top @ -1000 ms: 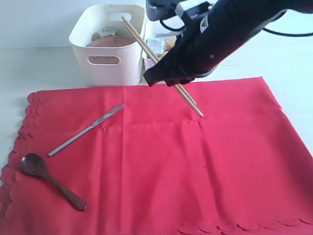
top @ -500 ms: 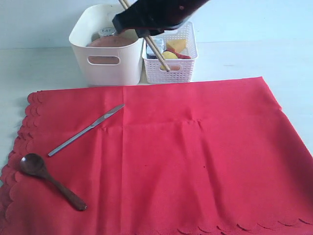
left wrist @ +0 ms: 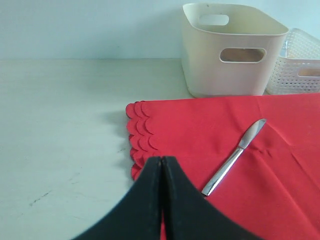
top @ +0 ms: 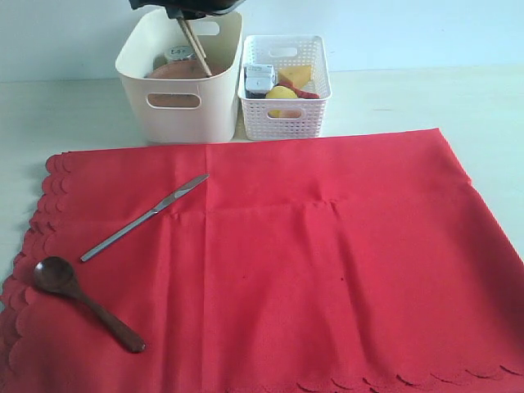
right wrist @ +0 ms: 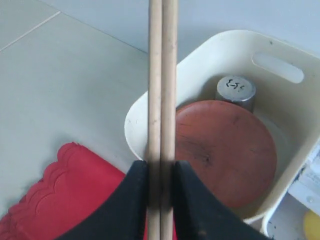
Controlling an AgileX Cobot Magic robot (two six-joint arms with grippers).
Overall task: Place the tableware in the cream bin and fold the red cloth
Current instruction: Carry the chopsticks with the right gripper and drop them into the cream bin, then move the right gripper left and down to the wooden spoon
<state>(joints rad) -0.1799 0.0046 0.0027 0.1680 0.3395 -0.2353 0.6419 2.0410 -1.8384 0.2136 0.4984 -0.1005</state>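
My right gripper (right wrist: 161,167) was squeezed shut on the wooden chopsticks (right wrist: 161,75) and held them over the cream bin (top: 135,49). In the exterior view their low ends pointed down inside the bin. They were not let go yet, so I judged that this part was almost done.

The round brown wooden plate (right wrist: 225,150) and the steel cup (right wrist: 236,90) sat in the bin. I could not pick out the white bowl.

The metal knife (top: 146,217) and the dark wooden spoon (top: 82,301) lay on the red cloth (top: 327,270), on its left side, a bit apart. Both had to go in the bin. The cloth was spread flat on the table, not folded at all. I think the job was about half done.

The white lattice basket (top: 286,119) stood just beside the bin. It held yellow food and a small carton (top: 259,78).

My left gripper (left wrist: 161,165) was closed with nothing in it, short of the cloth's wavy edge and the knife.
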